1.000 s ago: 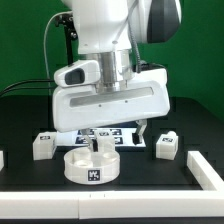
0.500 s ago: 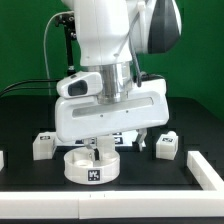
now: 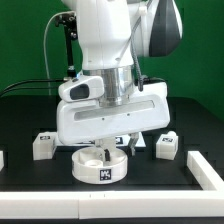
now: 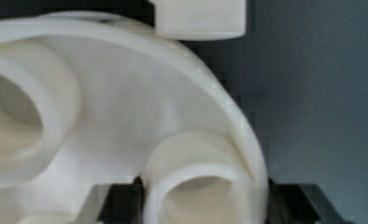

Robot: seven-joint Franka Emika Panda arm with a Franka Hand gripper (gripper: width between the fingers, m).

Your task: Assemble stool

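Stool parts lie spread over the black table [image 3: 30,178], and reading the exterior view from its left: a white piece [image 3: 3,158] is cut off by the frame edge, then a short chunky leg [image 3: 42,146] stands alone, well apart from the rest; near the middle, toward the front, sits the round seat [image 3: 90,170], seemingly flat on the table with its sockets facing up and a square tag on its side wall; the pincer [image 3: 103,150] reaches straight down into it from the big white arm [image 3: 105,40]; further right a second leg [image 3: 167,146] stands by itself, and a larger white piece [image 3: 205,168] lies at the right edge. The wrist view shows the fingers [image 4: 113,205] snug against both sides of one raised socket [image 4: 207,185], so I judge the pincer closed on the seat by that collar, with no leg fitted yet. The seat looks like hard, smooth plastic: light, stiff, not fragile, but slippery, and likely to swivel about a pinch set off its centre. The disc is too broad to span, so a socket wall or the thin rim is the sensible hold, and moves should be slow enough that it slides flat instead of tipping
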